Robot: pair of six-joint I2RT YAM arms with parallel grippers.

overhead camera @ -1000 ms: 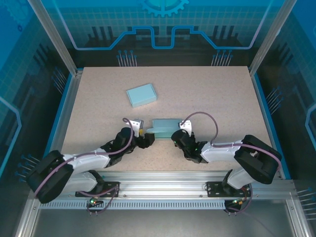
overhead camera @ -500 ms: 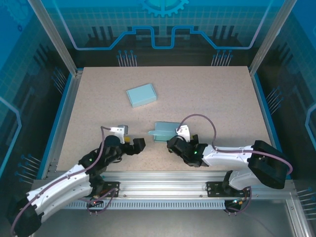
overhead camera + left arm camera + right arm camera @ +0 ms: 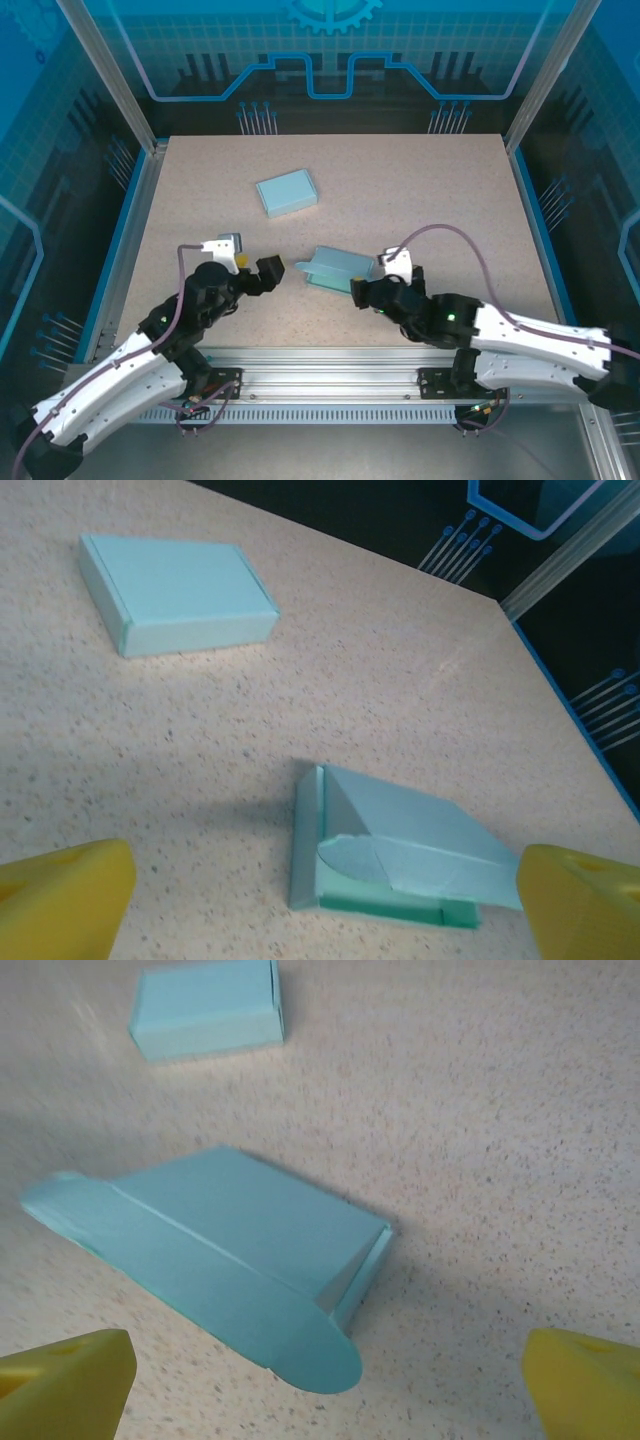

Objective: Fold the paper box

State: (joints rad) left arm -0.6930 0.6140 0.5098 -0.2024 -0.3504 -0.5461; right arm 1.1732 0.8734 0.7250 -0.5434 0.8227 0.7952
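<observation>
A light-blue paper box (image 3: 335,269) lies half folded on the table between my two arms, its lid raised at a slant and its rounded tuck flap sticking out toward my left gripper. The left wrist view looks into its open side (image 3: 400,850). My left gripper (image 3: 272,270) hovers just left of the box, open, with yellow fingertips (image 3: 60,895) spread wide and empty. My right gripper (image 3: 360,292) sits just right of the box, also open, its yellow fingertips (image 3: 590,1380) apart and holding nothing.
A second, fully closed light-blue box (image 3: 287,192) rests farther back on the left side of the table (image 3: 430,190). Metal frame rails (image 3: 340,360) run along the near edge, and blue panel walls surround the workspace.
Both arms have drawn back from the box and let it go. The left gripper moved left and up, the right arm swung right. The box shifted slightly and its lid now stands raised.
</observation>
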